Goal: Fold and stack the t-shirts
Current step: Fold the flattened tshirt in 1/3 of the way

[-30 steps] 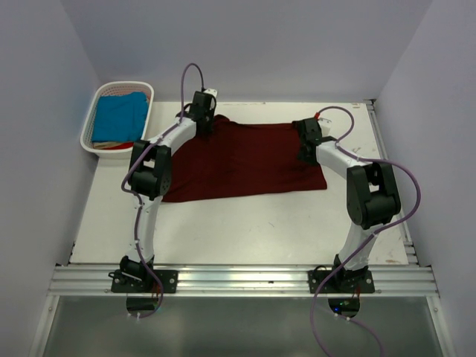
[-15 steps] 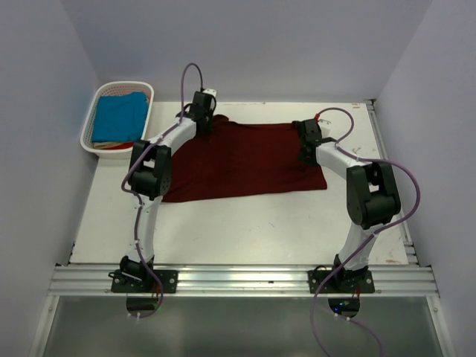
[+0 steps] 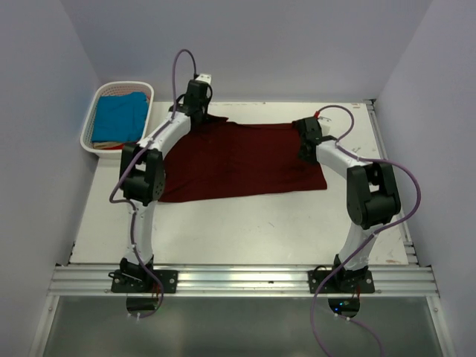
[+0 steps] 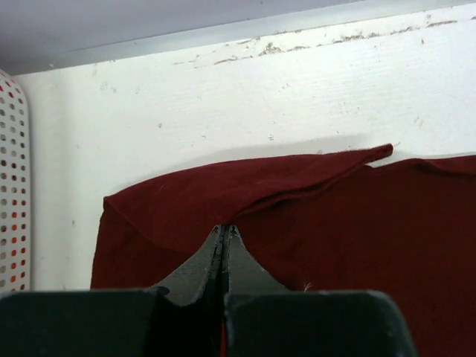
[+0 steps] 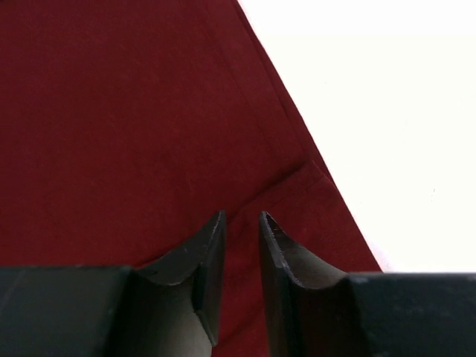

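Observation:
The dark maroon t-shirt (image 3: 245,160) lies spread across the far half of the white table. My left gripper (image 3: 195,111) is at its far left corner, shut on a pinch of maroon cloth (image 4: 245,201) that rises in a ridge to the fingertips (image 4: 224,229). My right gripper (image 3: 305,152) is down on the shirt's right edge. Its jaws stand a narrow gap apart with maroon cloth (image 5: 149,111) gathered between them (image 5: 241,217), and a crease runs into the gap. The turquoise-blue t-shirt (image 3: 119,117) lies in the basket.
The white perforated basket (image 3: 88,132) stands at the far left, and its wall (image 4: 11,186) shows close beside the left gripper. The back wall runs just behind the shirt. Bare table (image 3: 245,223) lies between the shirt and the arm bases.
The left jaws closed on the shirt's far left corner, and that arm then rose and shifted left, drawing the corner up. The right jaws narrowed slightly on the right edge.

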Robot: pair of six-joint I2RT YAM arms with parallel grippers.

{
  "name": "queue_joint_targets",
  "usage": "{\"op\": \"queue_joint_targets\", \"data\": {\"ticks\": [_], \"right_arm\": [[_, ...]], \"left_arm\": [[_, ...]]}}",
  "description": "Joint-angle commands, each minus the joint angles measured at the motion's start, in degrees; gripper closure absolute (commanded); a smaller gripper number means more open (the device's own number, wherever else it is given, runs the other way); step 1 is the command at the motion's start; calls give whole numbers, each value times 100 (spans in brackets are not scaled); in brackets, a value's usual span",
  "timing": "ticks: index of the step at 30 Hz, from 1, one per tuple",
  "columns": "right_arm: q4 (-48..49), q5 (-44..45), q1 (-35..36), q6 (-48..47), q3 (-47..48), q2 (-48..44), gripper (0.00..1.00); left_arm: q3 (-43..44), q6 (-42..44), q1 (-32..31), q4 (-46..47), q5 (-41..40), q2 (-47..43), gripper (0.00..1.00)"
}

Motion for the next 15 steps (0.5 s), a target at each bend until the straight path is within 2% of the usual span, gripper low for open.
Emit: {"op": "queue_joint_targets", "data": {"ticks": [1,2,4,5,10,15], "right_arm": [[0,119,-18,-132,524,-126,71],[-70,146,-35,-140,786,-73,63],[-211,181,-53,-176,1085,111,58],[-307,172,-79,-176,1348,191,52],[-606,-47,-220,-123,2123,674,40],[-853,-416,-430,-61,2791,1175,38]], "left_arm": [[-210,-10,49,-27,-190,-484,100],[-263,-19,49,-88,-199,-581,100],[-368,-63,40,-176,-217,-660,100],[-404,-98,49,-246,-234,-756,100],[-948,-195,49,-326,-252,-1170,100],[-1405,-248,49,-405,-252,-1513,100]]}}
